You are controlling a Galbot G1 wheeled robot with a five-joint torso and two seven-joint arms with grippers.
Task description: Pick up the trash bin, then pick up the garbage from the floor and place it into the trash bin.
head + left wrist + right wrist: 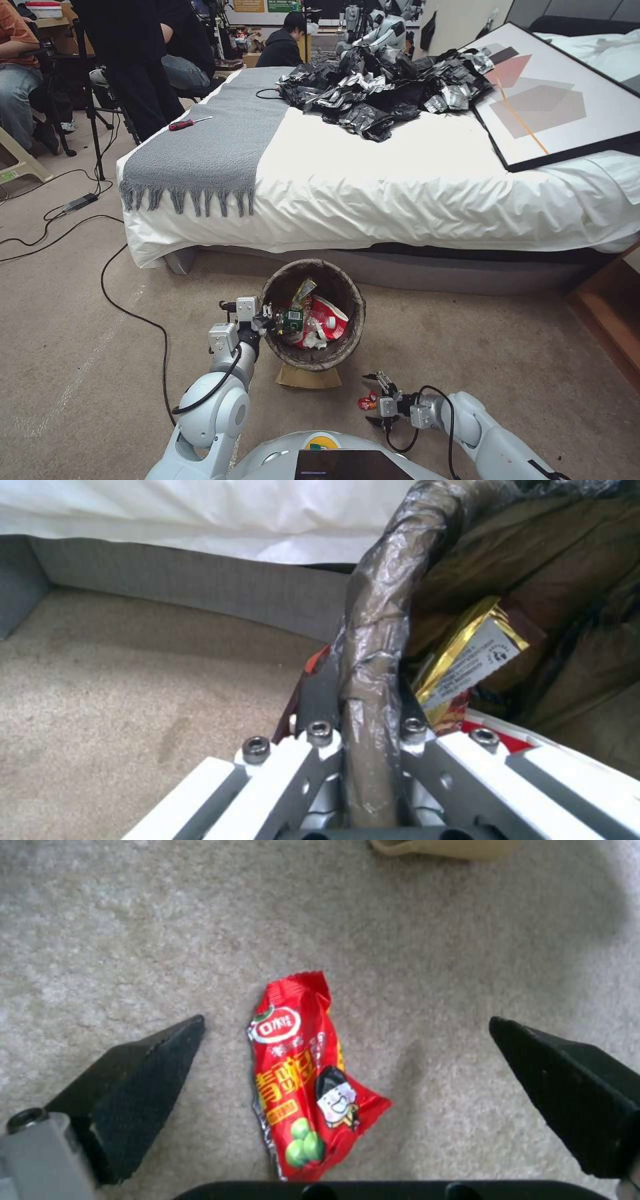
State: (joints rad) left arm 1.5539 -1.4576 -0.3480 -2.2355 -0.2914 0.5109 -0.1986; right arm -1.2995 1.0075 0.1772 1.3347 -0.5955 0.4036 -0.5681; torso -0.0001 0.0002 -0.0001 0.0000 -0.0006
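Head view puts your left gripper (265, 319) on the left rim of the trash bin (313, 360), which hangs tilted toward the robot just in front of the bed (400, 180). Your right gripper (381, 401) is low over the carpet (100, 373) to the near right, spread wide around the small red snack wrapper (367, 401). A brown paper bag (308, 377) lies on the floor just under the bin.

Watch 3 things. The bin is held by 1 pinch on a thin, bag-wrapped rim; if that plastic slides, the bin could sag or drop and spill the red-and-white cup (325, 320) and the other wrappers inside. The red wrapper is flat and limp on soft pile, so fingers closing too high would likely skate over it, and closing too low would dig into carpet. The bin's mouth faces you, so a careless release near its low edge could let the wrapper fall out.

Left wrist view shows what the head view cannot: the rim (380, 630) sits squarely between the clamped fingers (320, 690), with a gold-edged packet (470, 655) just inside. Right wrist view shows the red wrapper (303, 1080) lying lengthwise between the 2 black fingertips (133, 1080), nearer one than the other, touching neither, with the paper bag's edge (440, 846) beyond.
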